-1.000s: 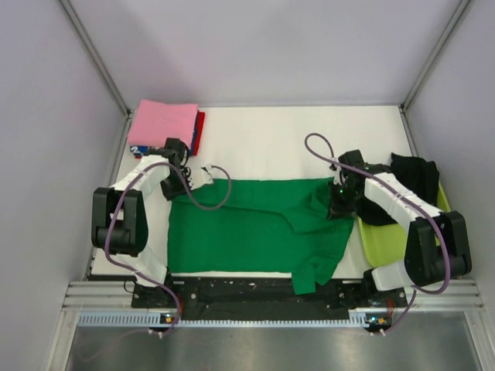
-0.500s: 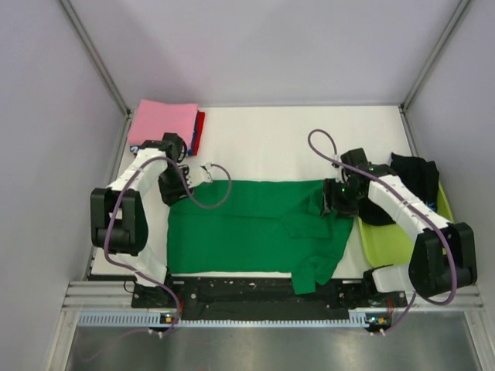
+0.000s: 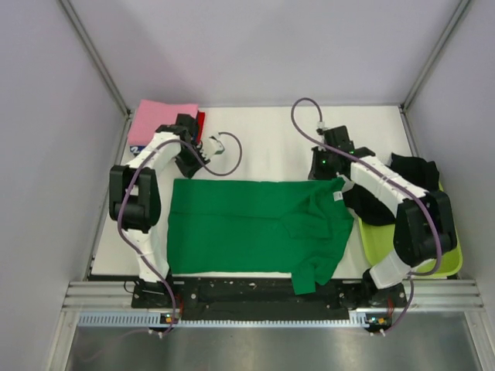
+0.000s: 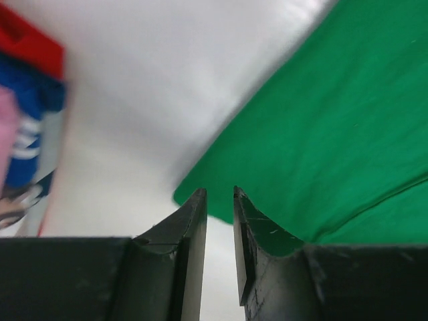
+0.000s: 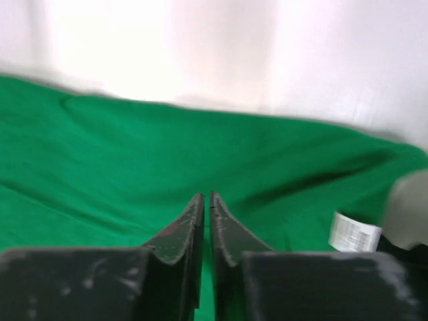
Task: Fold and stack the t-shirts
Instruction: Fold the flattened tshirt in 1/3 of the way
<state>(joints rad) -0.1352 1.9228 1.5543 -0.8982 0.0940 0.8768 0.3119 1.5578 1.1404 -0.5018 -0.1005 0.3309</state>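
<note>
Near the front of the counter (image 3: pixel 263 131): green t-shirt (image 3: pixel 240 224) spread flat, right sleeve folded in. At right, black t-shirt (image 3: pixel 414 176) draped over the tub (image 3: pixel 387 239). At the green far edge, left gripper (image 4: pixel 219 195) slightly parted, empty; right gripper (image 5: pixel 207 197) clenched, grasping nothing. Far left corner: folded stack (image 3: pixel 162 124), pink on top.

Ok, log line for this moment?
green t-shirt: spread out | left gripper: barely open, empty, at far-left corner | right gripper: shut, empty, at far edge

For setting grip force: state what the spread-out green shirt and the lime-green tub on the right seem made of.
Spread-out green t-shirt: soft matte cloth, likely knit cotton; it creases and folds over itself. Lime-green tub: probably rigid plastic, smooth, with a curved rim.
</note>
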